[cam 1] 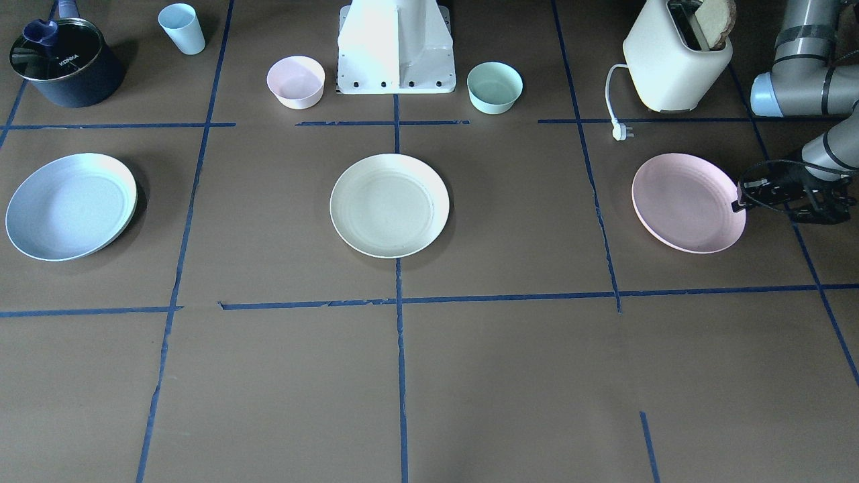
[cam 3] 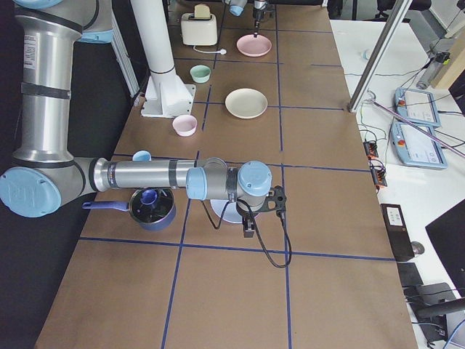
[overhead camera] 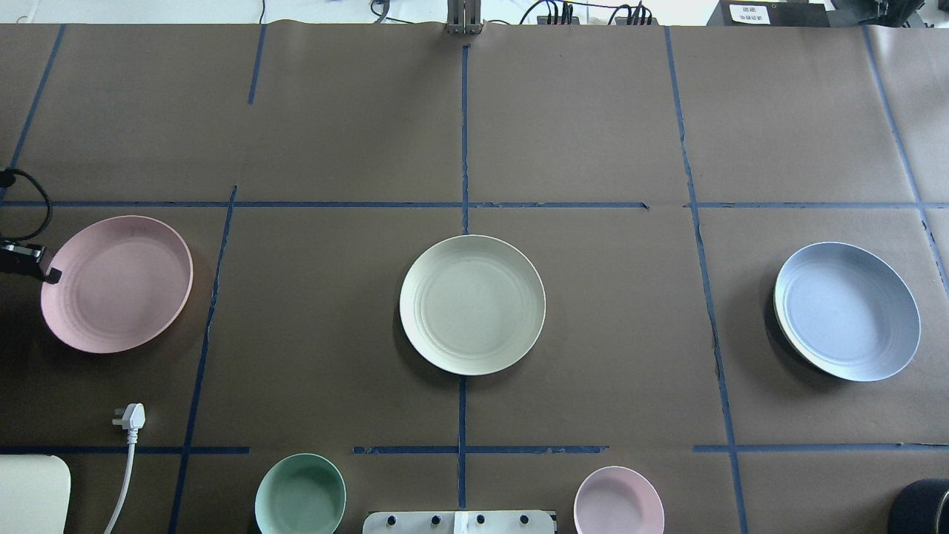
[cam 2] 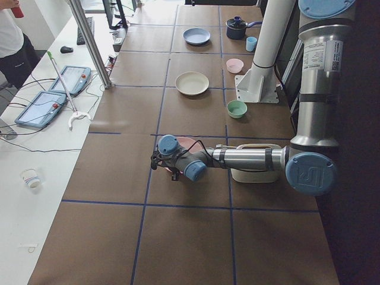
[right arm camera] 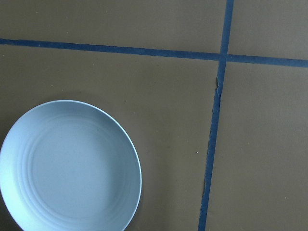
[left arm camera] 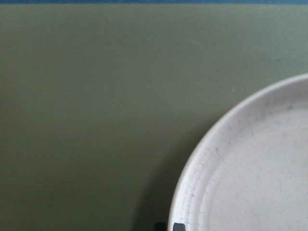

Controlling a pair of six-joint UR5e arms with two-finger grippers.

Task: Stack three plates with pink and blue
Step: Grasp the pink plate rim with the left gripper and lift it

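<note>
1. In the overhead view, well to the left of the cream round matte plate (overhead camera: 472,304), the pale pink round matte plate (overhead camera: 117,283) lies alone. The left gripper (overhead camera: 44,271) is at the pink plate's rim on the side away from the cream plate. Its jaws are nearly closed on the rim.
2. The cream plate sits with nothing on it.
3. Well to its right the light blue round matte plate (overhead camera: 847,311) lies alone. The right gripper (cam 3: 248,225) hangs near it and shows only in a side view, its jaws open.
4. Judging by this, no stacking is done, and picking up the pink plate looks like the step in hand.
5. Under the cream plate is brown paper (overhead camera: 334,334) gridded with blue tape (overhead camera: 463,133). Beyond the table stands a white bench with two control tablets (cam 3: 414,105).
</note>
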